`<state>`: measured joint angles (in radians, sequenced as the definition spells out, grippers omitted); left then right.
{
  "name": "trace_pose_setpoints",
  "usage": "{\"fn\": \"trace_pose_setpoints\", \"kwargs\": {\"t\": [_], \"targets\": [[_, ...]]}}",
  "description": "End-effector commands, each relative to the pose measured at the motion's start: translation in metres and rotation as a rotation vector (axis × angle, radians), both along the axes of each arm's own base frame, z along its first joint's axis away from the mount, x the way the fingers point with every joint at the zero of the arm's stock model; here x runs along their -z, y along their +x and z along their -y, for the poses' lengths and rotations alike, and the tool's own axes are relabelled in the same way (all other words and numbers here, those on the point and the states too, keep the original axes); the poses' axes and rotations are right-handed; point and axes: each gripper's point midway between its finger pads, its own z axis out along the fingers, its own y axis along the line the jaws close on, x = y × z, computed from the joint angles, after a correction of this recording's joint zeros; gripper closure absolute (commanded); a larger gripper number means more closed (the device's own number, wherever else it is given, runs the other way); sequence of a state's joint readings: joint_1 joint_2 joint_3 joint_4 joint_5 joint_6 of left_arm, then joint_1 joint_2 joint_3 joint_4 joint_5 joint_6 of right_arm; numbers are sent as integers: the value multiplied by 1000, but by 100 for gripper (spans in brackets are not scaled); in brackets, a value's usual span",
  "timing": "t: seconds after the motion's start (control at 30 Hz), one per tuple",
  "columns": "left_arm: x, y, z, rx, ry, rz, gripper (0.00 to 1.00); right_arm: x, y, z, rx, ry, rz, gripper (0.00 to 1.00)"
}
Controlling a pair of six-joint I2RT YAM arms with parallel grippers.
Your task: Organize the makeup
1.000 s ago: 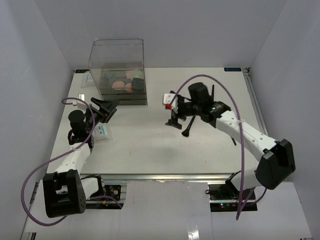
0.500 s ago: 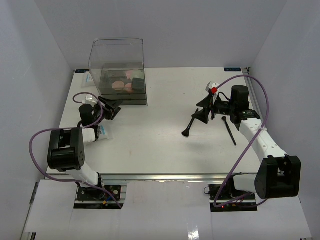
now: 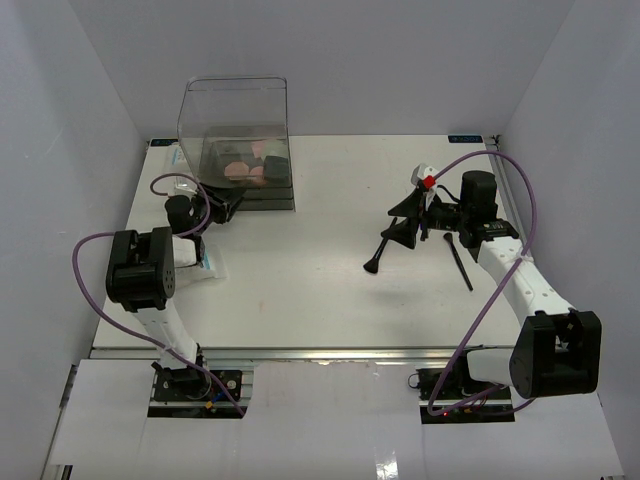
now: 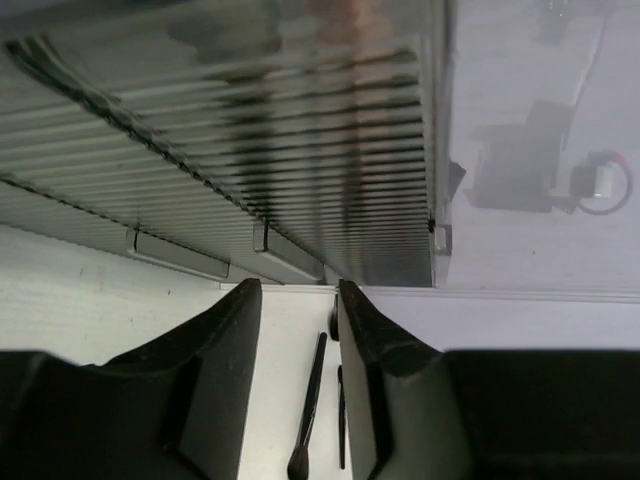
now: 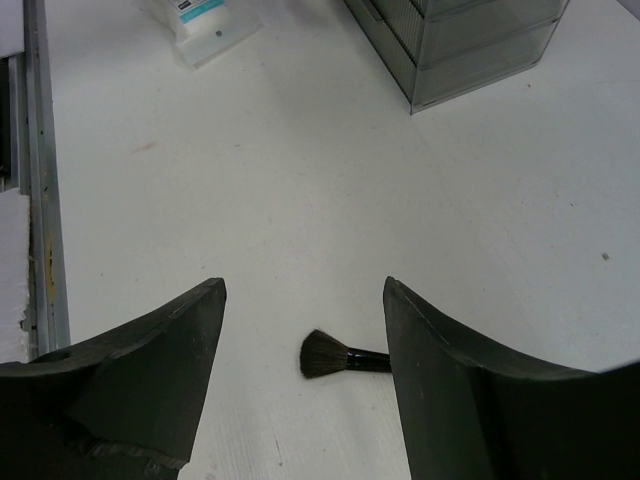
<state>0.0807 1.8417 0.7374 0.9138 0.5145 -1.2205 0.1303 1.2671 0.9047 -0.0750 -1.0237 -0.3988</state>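
Several makeup pieces, pink round discs (image 3: 238, 169) and a black square compact (image 3: 274, 165), lie inside the clear box (image 3: 235, 120). A black brush (image 3: 378, 250) lies on the table, with its bristle head (image 5: 325, 355) showing between my right fingers. A second slim black brush (image 3: 460, 262) lies to its right. Both brushes show far off in the left wrist view (image 4: 308, 410). My right gripper (image 3: 405, 225) is open and empty high above the first brush. My left gripper (image 3: 228, 207) is open and empty at the box's ribbed front (image 4: 300, 150).
A white packet (image 3: 200, 262) lies by the left arm and also shows in the right wrist view (image 5: 205, 15). More small packets (image 3: 172, 158) lie left of the box. The table's metal front rail (image 5: 35, 200) runs along the near edge.
My left gripper has swung down and back to the box's front. My right arm pulled back from the table's middle to the right and has since held almost still.
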Motion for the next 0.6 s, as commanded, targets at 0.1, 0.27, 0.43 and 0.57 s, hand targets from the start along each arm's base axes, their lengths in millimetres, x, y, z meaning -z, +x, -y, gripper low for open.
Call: {"fn": "trace_pose_setpoints", "kwargs": {"t": [0.1, 0.27, 0.43, 0.57], "targets": [[-21, 21, 3, -2, -4, 72, 60, -5, -1, -2, -27, 22, 21, 31], [-17, 27, 0, -23, 2, 60, 69, -5, -1, -2, -30, 25, 17, 31], [-8, 29, -1, -33, 0, 38, 72, -5, -1, -1, -27, 26, 15, 32], [-5, 30, -2, -38, -5, 31, 78, -5, -1, -1, -26, 28, 14, 32]]}}
